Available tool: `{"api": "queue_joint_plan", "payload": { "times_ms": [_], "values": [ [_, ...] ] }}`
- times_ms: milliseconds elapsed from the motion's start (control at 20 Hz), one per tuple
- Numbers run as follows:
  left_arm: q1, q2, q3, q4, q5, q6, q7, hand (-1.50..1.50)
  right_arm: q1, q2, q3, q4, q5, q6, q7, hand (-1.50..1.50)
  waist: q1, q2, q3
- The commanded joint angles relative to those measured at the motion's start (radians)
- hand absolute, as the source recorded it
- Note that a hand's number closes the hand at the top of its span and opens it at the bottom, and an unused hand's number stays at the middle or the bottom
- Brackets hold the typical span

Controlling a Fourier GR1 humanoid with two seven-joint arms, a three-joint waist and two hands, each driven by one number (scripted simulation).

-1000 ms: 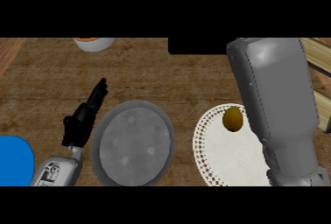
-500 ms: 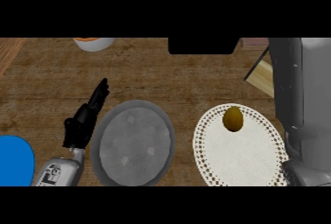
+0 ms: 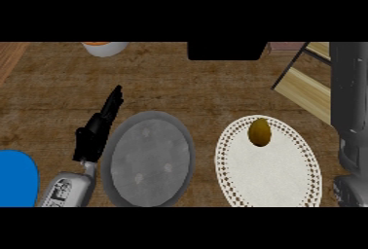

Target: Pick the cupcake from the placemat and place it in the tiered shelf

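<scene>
One cupcake on white placemat, wooden counter, tiered shelf right.

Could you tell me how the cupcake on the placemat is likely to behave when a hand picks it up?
The cupcake looks small and rounded, so it is probably light and may tip or roll if nudged. It stands alone near the placemat's far edge, so fingers should have room to close round it.

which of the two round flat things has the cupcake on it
The white lace-edged placemat on the right; the cupcake sits near its far edge. The grey plate beside it holds nothing.
</scene>
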Motion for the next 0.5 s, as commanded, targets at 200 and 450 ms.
{"api": "queue_joint_plan", "payload": {
  "times_ms": [200,450],
  "values": [
    [0.03,-0.009,0.002,-0.04,-0.004,-0.014,0.014,0.0,0.055,-0.117,-0.007,0.147,-0.012,-0.097,-0.1,1.5,0.008,0.002,0.0],
    [0.051,0.014,0.019,-0.069,-0.005,-0.039,0.013,0.0,0.063,-0.135,-0.044,0.232,-0.022,-0.241,-0.044,1.5,0.011,0.002,0.001]
  ]
}}
